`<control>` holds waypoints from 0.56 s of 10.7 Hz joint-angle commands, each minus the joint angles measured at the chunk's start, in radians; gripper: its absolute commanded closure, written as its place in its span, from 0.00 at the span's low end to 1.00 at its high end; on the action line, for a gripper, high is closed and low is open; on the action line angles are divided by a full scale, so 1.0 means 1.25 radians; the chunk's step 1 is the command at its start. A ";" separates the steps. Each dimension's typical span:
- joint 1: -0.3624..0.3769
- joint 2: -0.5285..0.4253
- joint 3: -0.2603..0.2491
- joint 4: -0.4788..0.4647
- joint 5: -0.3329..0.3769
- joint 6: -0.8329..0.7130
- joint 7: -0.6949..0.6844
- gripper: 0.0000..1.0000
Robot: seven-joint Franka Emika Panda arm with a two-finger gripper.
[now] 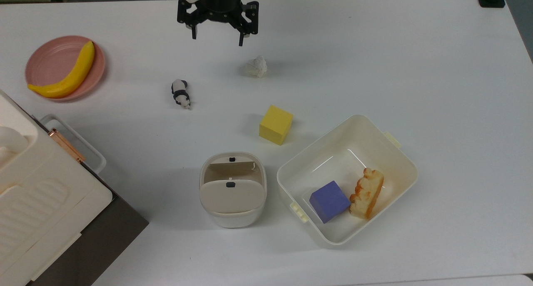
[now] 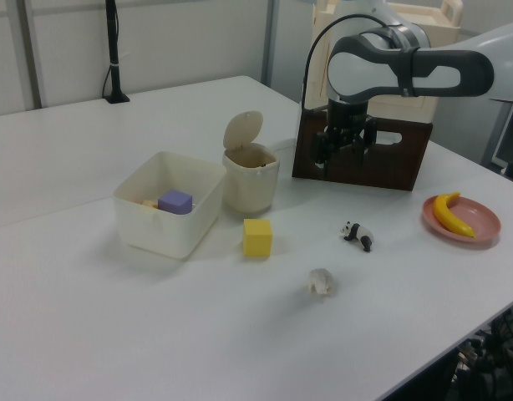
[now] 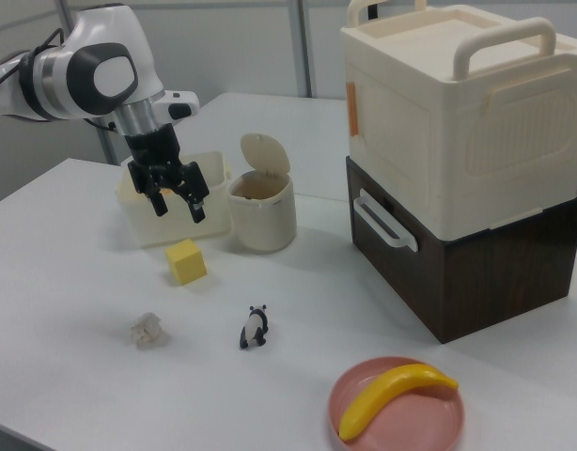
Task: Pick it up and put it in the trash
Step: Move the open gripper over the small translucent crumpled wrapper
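The wad (image 1: 257, 66) lies alone on the bare worktop (image 1: 374, 61), a lumpy, roughly round lump with no long axis to speak of, so any jaw angle should suit it. In the top view it sits below and a little to the right of the hand (image 1: 217, 33), near but not under it; the hand hangs above the worktop with its two fingers spread wide and nothing between them. The left view shows the height gap better: the wad (image 2: 321, 282) rests low in the frame while the hand (image 2: 344, 146) is held well up, so the coming move, as I judge it, is a short shift across and then a straight drop. The panda (image 1: 181, 93) stands off to the top view's left of the wad, well apart, and the cube (image 1: 275, 124) lies below it in the top view, also clear, so neither should crowd the fingers. The bin (image 1: 232, 189) stands farther down the top view, beyond the cube, its flap lid tipped up and the mouth open, just beside the tub (image 1: 399, 152). From the wad, the carry runs past the cube to reach it.
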 commanded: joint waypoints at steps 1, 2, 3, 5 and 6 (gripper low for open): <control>0.004 -0.004 -0.003 -0.003 0.024 -0.005 -0.016 0.00; 0.002 0.008 -0.003 0.011 0.025 0.005 -0.015 0.00; 0.002 0.014 -0.003 0.014 0.024 0.006 -0.013 0.00; 0.001 0.013 -0.003 0.014 0.024 0.005 -0.011 0.00; 0.000 0.013 -0.003 0.014 0.025 0.005 -0.013 0.00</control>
